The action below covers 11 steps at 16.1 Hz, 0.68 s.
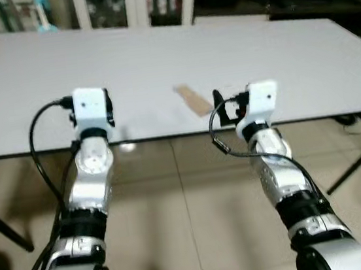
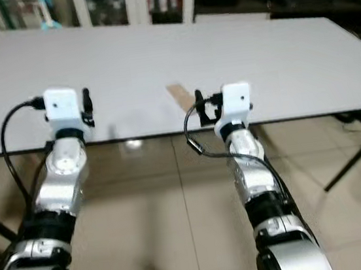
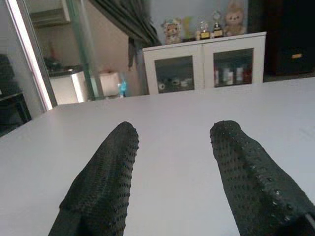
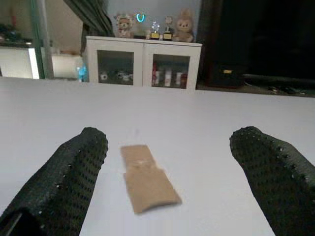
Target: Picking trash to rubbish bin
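Both arms are reaching over the near edge of the grey worktop (image 1: 158, 59), and the wrist views are showing both the left pincer (image 3: 172, 147) and the right pincer (image 4: 167, 157) spread wide. A flat brown cardboard scrap (image 4: 146, 178) is lying on the worktop just ahead of the right pincer, between its fingers' lines, untouched. Beyond the far edge, a white cabinet (image 4: 142, 61) is carrying small figurines.
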Motion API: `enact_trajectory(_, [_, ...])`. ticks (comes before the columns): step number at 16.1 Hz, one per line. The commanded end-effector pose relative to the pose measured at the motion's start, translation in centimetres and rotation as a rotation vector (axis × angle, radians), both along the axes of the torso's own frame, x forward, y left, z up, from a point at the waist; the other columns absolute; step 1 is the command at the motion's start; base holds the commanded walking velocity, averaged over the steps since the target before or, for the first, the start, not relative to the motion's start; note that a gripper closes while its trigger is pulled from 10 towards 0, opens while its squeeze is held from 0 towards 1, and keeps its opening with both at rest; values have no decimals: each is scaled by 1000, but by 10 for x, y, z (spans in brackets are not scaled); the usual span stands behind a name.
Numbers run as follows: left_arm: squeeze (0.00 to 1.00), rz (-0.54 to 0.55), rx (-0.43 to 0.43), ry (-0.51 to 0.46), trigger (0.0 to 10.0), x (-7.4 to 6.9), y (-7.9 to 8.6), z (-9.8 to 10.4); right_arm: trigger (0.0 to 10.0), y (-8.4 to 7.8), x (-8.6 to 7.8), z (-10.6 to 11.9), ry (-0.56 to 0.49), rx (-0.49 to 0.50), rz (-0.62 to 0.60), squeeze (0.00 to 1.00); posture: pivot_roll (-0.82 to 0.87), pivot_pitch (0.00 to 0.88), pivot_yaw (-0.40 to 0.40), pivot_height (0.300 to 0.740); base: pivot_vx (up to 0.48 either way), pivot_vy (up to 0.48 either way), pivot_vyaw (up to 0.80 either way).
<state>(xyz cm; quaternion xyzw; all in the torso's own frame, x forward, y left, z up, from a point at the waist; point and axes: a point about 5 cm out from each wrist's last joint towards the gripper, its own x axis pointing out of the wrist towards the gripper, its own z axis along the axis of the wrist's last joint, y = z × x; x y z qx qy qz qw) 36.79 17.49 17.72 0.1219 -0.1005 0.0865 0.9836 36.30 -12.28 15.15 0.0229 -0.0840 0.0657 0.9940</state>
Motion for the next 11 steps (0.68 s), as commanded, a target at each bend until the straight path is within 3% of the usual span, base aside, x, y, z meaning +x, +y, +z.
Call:
enact_trajectory(1, [0, -38, 2, -2, 10000, 1, -14, 2, 10000, -16, 1, 1, 5, -1, -44, 0, 18, 11, -98, 740, 480, 0, 0])
enact_trajectory(11, [0, -37, 4, -3, 10000, 1, -13, 3, 10000, -14, 0, -1, 12, 1, -35, 0, 19, 11, -97, 740, 480, 0, 0])
